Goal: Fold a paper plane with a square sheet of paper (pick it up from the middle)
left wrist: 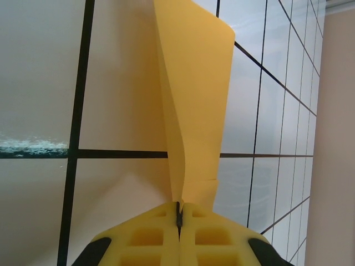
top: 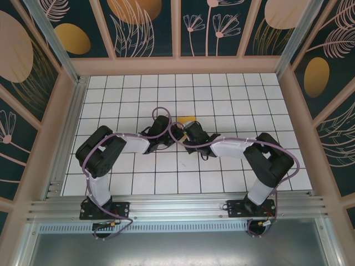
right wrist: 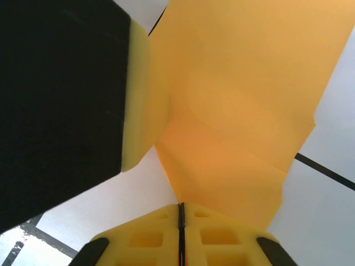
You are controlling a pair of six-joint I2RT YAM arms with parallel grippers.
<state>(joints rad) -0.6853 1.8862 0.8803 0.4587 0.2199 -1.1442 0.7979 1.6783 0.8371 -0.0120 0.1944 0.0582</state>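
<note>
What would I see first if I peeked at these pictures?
The bright orange paper, creased and folded, is pinched in the shut left tool. The right tool is shut on it too, over the middle of the white grid table. Dark flower-painted walls ring the table.

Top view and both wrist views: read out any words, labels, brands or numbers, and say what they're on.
None can be read: the orange paper, the gridded table and the patterned wall panels carry no lettering or numbers.
Any marks on the arm bases are too small to read.
</note>
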